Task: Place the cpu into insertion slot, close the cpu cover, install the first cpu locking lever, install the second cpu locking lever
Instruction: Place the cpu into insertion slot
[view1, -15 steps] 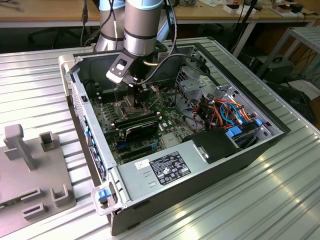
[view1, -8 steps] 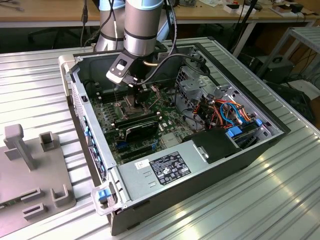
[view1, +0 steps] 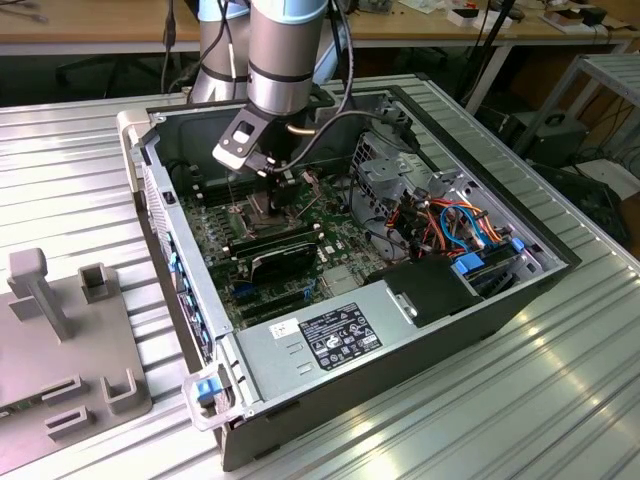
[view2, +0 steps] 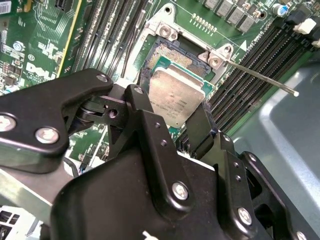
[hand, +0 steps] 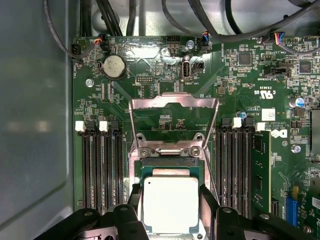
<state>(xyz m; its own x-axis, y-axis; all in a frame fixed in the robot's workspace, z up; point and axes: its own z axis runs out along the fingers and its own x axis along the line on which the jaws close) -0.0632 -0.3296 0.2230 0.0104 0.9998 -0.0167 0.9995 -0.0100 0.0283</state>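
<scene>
The cpu (hand: 170, 205) sits clamped in the gripper (view2: 170, 107) just over the slot (view2: 175, 50), toward ten o'clock in the case (view1: 440, 355) in the exterior view. Beyond it, the cover (hand: 174, 101) stands raised. Let go askew, the cpu could damage the slot.

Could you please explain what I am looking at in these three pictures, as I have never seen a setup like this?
This is a robot arm reaching into an open computer case on a ribbed metal table. The exterior view looks on from outside; both wrist views come from cameras riding on the arm, looking down at the green motherboard. The gripper has its jaws closed on the cpu, a small silvery square, right over the insertion slot. The cpu cover stands flipped open, and a thin locking lever sticks out free.
</scene>
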